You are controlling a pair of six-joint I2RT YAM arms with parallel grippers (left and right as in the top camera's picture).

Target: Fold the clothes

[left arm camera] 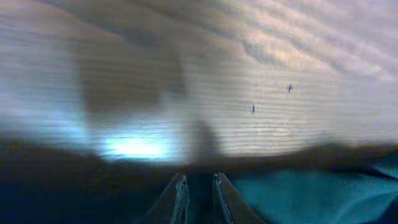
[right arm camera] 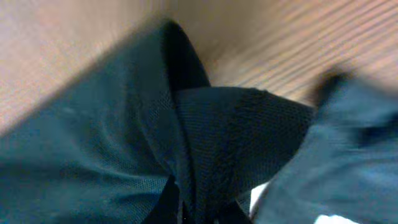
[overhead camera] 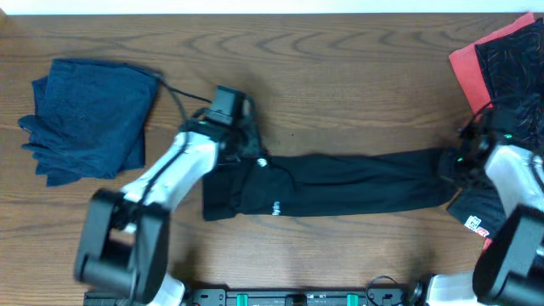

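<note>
Left claw (left arm camera: pixel 199 180): fingers nearly meeting, only a narrow dark slit between them, just above the left end of the black garment (overhead camera: pixel 357 183). In the left wrist view dark cloth fills the lower edge around the fingertips, with bare wood grain beyond.

Right claw (overhead camera: pixel 453 167): closed on the garment's right end. In the right wrist view the folds of fabric converge to a pinch at the bottom centre.

The garment lies as a long horizontal band on the surface (overhead camera: pixel 340 76), stretched across the middle. Its left end is wider and bears a small white mark (overhead camera: pixel 276 206).

A folded blue cloth (overhead camera: pixel 89 119) rests at the far left of the surface, well apart from the garment. A pile of red and black clothing (overhead camera: pixel 501 59) occupies the far right corner, just beyond the right arm.
</note>
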